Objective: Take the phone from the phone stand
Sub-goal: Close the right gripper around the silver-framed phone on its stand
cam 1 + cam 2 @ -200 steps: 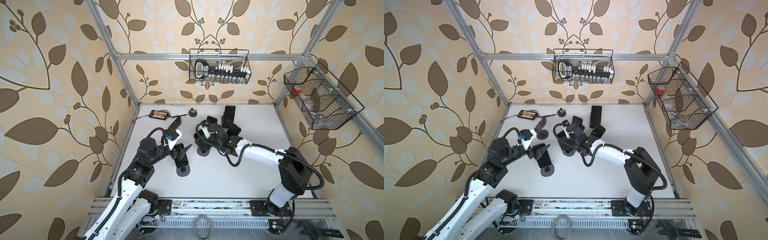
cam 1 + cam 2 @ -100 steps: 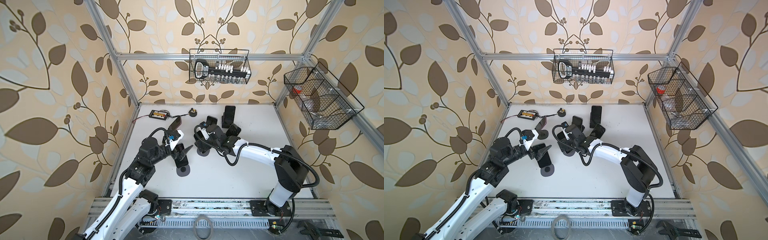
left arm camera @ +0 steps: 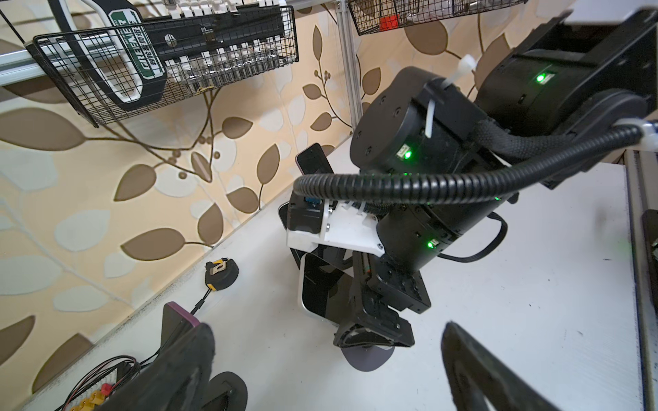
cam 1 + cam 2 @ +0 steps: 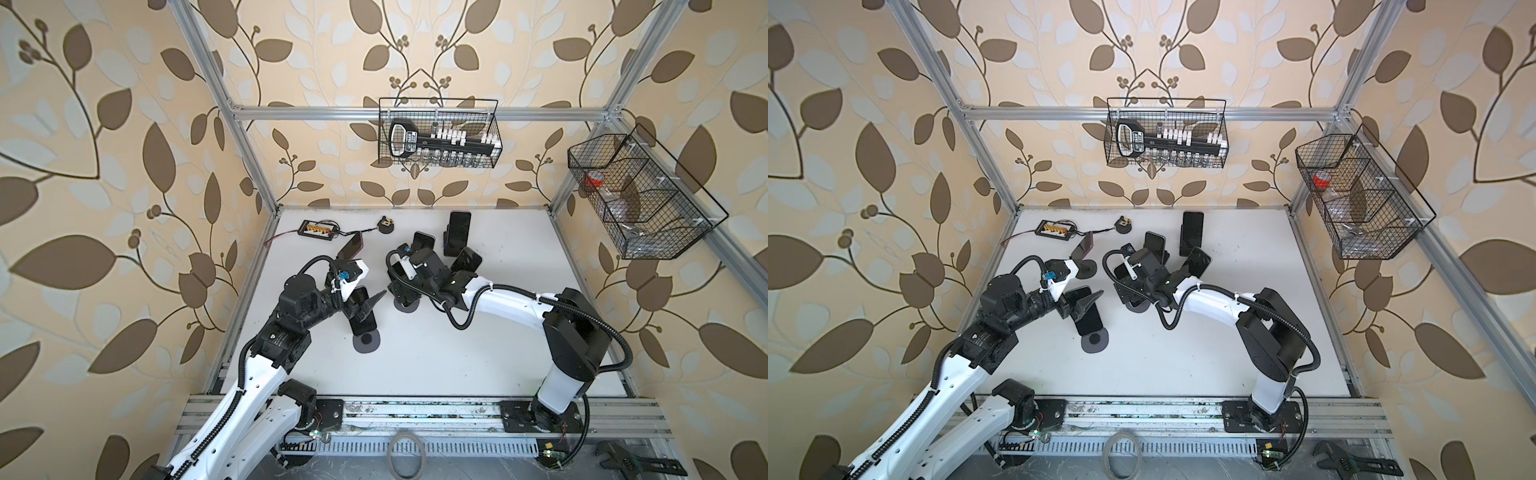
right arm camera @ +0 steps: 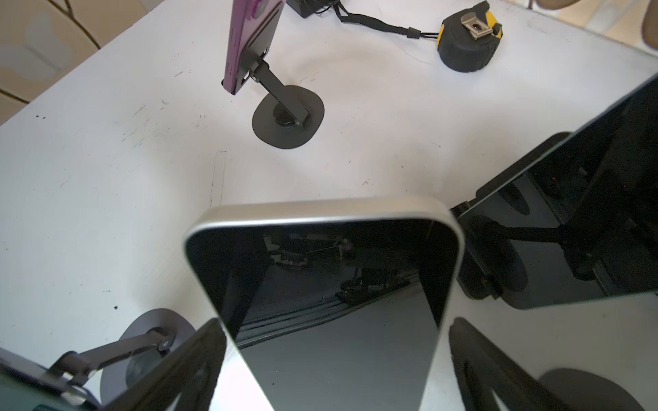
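A silver-edged phone (image 5: 327, 284) with a dark screen leans on a phone stand whose round base (image 4: 408, 306) shows under my right wrist in both top views. My right gripper (image 5: 334, 327) is open and straddles this phone, one finger on each side with a thin gap to each edge. The left wrist view shows the same phone (image 3: 317, 288) and base (image 3: 366, 356). My left gripper (image 4: 368, 303) is open and empty, hovering over another dark phone (image 4: 362, 322) on its own stand (image 4: 366, 341).
A purple phone (image 4: 353, 245) on a stand is at the back left. Three more dark phones on stands (image 4: 459, 226) cluster behind my right wrist. A tape measure (image 4: 384, 226) and a connector board (image 4: 318, 228) lie by the back wall. Wire baskets (image 4: 440, 133) hang above.
My right arm has come down a little, settling its gripper around the silver-edged phone. The left arm has barely moved.
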Tool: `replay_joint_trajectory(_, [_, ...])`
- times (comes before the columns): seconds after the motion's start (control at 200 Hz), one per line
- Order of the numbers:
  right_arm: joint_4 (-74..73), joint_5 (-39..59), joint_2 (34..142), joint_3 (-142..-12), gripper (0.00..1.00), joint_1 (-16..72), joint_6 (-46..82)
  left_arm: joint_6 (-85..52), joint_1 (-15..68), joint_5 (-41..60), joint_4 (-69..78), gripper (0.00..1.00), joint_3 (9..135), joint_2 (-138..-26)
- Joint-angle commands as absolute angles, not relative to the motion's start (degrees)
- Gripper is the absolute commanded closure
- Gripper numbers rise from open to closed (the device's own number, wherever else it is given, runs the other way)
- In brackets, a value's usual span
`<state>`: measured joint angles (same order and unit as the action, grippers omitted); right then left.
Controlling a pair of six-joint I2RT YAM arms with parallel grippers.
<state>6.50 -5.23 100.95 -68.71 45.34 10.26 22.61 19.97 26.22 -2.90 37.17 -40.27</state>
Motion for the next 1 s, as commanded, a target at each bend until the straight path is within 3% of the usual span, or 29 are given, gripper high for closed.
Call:
replay_joint_trajectory(0.0, [7.2, -5.1, 102.1, -71.0, 0.04, 45.4, 9.4, 24.1, 20.7, 25.3, -2.5, 0.01, 37.7, -40.0])
replay_joint_trajectory(0.995, [6.8, -5.6, 102.3, -70.7, 0.07, 45.5, 9.1, 24.5, 20.9, 25.2, -2.7, 0.01, 37.7, -40.8])
